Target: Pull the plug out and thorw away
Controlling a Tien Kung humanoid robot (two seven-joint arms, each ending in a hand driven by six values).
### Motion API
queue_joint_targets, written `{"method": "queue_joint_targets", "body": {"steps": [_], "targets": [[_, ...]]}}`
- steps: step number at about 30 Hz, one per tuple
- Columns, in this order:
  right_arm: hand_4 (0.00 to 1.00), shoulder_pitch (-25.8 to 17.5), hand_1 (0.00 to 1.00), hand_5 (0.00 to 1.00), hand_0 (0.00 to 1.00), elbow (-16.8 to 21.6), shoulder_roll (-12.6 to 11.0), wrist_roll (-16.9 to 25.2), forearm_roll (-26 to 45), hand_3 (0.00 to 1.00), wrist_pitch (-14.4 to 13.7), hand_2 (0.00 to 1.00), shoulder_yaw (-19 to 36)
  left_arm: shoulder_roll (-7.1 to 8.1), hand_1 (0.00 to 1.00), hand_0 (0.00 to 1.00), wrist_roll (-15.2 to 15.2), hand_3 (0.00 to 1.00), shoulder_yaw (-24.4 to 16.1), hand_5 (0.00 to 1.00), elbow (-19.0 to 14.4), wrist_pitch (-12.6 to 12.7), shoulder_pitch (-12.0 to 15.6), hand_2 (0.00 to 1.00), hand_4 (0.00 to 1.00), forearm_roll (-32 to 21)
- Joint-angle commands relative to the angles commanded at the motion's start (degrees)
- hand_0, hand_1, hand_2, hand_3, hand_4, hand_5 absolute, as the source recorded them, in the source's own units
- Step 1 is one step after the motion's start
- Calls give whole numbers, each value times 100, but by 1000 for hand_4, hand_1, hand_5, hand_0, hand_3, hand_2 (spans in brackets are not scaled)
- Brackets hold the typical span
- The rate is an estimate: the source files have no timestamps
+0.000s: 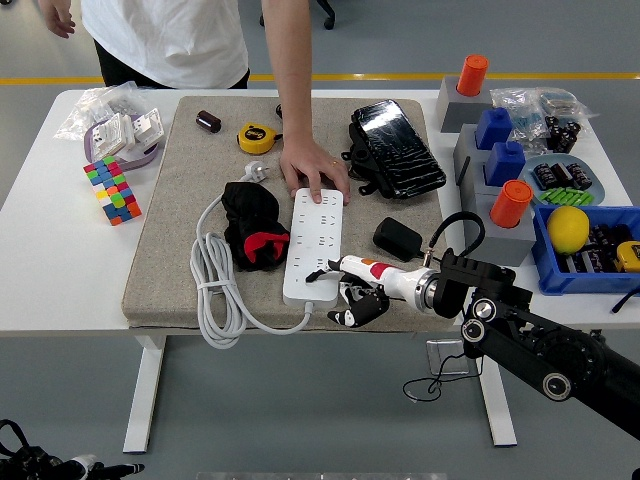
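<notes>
A white power strip (pixel 312 240) lies on the grey mat (pixel 180 240), its cable (pixel 212 290) coiled to the left and its own white plug (pixel 258 171) loose on the mat. My right hand (pixel 340 285) is at the strip's near end, at the mat's front edge, touching that end. No plug sits in the strip under my hand. A person's hand (pixel 315 172) presses down on the strip's far end. My left hand (pixel 60 466) rests low at the bottom left corner.
A black adapter (pixel 397 238) lies right of the strip, and a black and red cloth (pixel 252 225) left of it. A tape measure (pixel 255 137), a black pouch (pixel 395 148) and a colour cube (pixel 111 188) lie further back. Blocks and a blue bin (pixel 590 250) stand at the right.
</notes>
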Motion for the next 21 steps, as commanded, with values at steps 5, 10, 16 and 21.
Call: {"method": "queue_joint_targets", "body": {"steps": [5, 10, 16, 21], "targets": [[707, -29, 2, 2, 2, 226, -13, 9, 12, 815, -6, 114, 155, -4, 664, 533, -2, 668, 5, 699, 2, 0, 17, 692, 832, -10], [710, -28, 2, 2, 2, 694, -18, -33, 8, 814, 53, 114, 400, -12, 664, 533, -2, 668, 9, 699, 5, -1, 27, 692, 832, -17], [703, -67, 2, 2, 2, 912, -31, -32, -43, 808, 52, 115, 504, -29, 664, 533, -25, 667, 38, 700, 7, 12, 24, 692, 833, -71], [724, -135, 37, 2, 2, 990, -62, 245, -167, 804, -295, 167, 715, -28, 664, 534, -27, 668, 37, 700, 12, 16, 13, 692, 834, -83]]}}
